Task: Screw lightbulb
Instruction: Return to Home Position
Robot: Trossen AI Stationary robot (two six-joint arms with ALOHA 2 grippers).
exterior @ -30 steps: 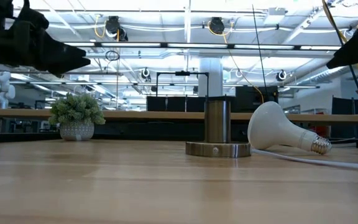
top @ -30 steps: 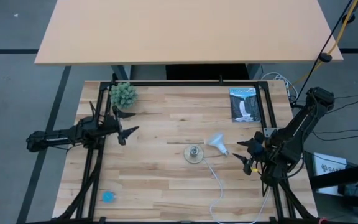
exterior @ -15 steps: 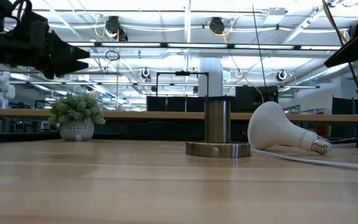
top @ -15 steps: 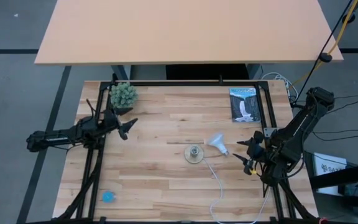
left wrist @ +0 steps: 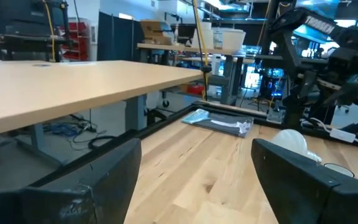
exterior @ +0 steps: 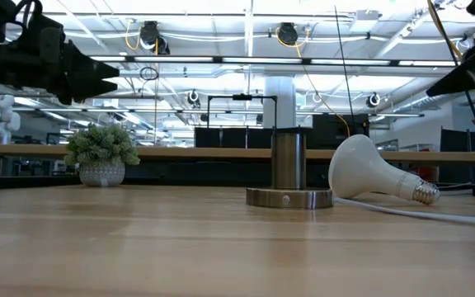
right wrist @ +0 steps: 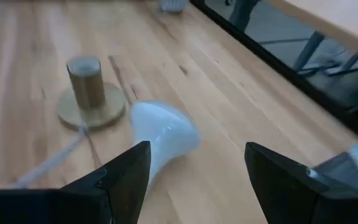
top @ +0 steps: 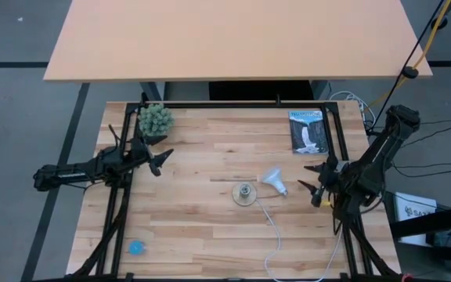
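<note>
A light wooden table (top: 202,227) was seen from above, with a dark arm at each side edge. The left arm (top: 77,172) was stretched in across the table's left edge. The left gripper (top: 163,161) was held above the wood near a potted plant (top: 155,119), its 2 fingers (left wrist: 98,180) spread wide with nothing between them. The right arm (top: 374,157) was folded over the right edge. The right gripper (top: 310,177) was held clear of the table and pointed toward the centre. It too was spread apart and empty, as was confirmed in the right wrist view.

A printed booklet (top: 307,131) was laid flat near the far right corner. The plant was set near the far left corner.

Near the middle of the table, a round metal lamp base (top: 244,193) with an upright socket tube was placed. A white cord (top: 272,227) was trailed from it toward the near edge.

The lightbulb (top: 272,181) was laid on its side on the wood just beside that base, between it and the right gripper. It was held by neither gripper. Its white dome was turned toward the base and its grey screw end toward the right arm. Whether the dome touched the base could not be told.

A small blue object (top: 136,247) was left near the near left corner.
</note>
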